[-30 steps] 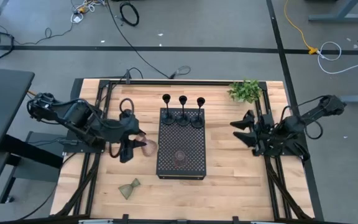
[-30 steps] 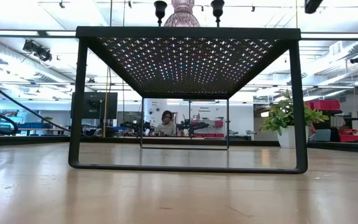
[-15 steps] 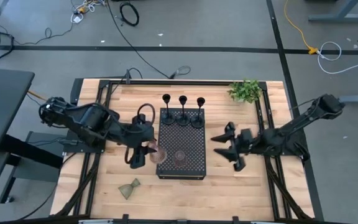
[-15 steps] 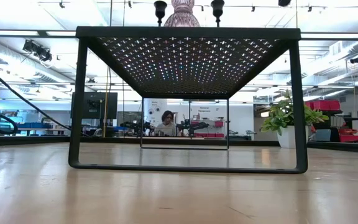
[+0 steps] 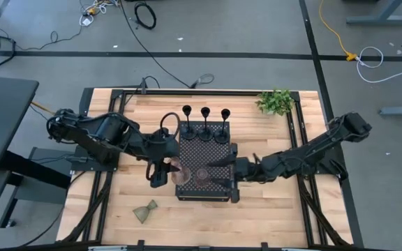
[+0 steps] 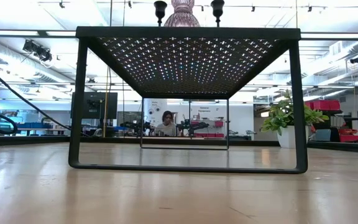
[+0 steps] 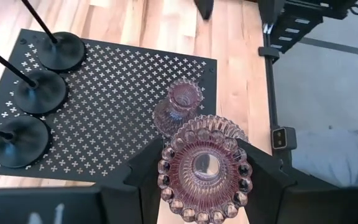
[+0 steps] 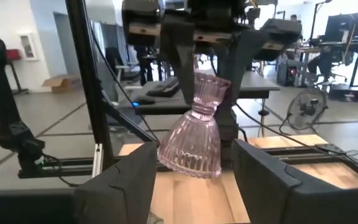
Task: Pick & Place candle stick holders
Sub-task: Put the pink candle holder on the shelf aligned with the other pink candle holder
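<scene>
My left gripper (image 5: pixel 166 169) is shut on a pinkish glass holder (image 5: pixel 177 170) above the near left corner of the black perforated tray (image 5: pixel 215 150). A second pinkish holder (image 5: pixel 202 175) stands upright on the tray; its top shows in the low view (image 6: pixel 184 12). Three slim black holders (image 5: pixel 205 124) stand by their round bases along the tray's far edge. The olive-green holder (image 5: pixel 145 211) lies on its side on the table, near left. My right gripper (image 5: pixel 223 172) is open above the tray's near right part, pointing toward the pinkish holders. My left gripper pinches the held holder's narrow upper part (image 8: pixel 209 84) between its two fingers (image 8: pixel 180 53), coming from above and slanting toward the table's right. The holder hangs tilted below the fingers, its flared ribbed base (image 8: pixel 190 152) lowest and clear of the tray.
A small leafy plant (image 5: pixel 276 102) stands at the table's far right. The tray is a raised stand on legs (image 6: pixel 76 106). Black frame rails (image 5: pixel 110 139) run along the table's sides. A person sits far back in the room (image 6: pixel 166 122).
My left gripper has carried the pinkish holder a little toward the right, to above the tray's near left corner. My right gripper has swung from the table's right edge leftward to above the tray, its fingers staying apart.
</scene>
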Available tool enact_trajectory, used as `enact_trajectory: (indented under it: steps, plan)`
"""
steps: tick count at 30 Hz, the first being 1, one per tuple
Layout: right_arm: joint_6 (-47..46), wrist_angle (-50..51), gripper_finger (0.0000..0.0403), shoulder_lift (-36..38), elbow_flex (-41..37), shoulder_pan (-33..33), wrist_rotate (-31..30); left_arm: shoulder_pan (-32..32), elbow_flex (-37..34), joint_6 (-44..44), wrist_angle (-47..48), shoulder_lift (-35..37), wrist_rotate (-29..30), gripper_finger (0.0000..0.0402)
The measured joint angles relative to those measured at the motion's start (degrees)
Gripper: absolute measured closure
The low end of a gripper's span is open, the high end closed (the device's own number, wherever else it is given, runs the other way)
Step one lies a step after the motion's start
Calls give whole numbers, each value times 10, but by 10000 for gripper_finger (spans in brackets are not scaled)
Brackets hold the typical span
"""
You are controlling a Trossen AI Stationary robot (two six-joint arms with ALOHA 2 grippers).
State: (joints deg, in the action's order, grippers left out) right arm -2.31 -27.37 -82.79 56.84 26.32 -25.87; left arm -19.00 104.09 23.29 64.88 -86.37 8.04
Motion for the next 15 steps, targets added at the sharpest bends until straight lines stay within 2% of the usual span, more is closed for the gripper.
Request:
enact_trajectory:
  steps: [6, 15]
  plan:
    - [0, 14, 197, -43, 26, -22, 17, 0, 0, -11, -4, 0, -9, 233]
    - [-33, 6, 186, -50, 27, -49, 72, -1, 0, -22, -7, 0, -8, 233]
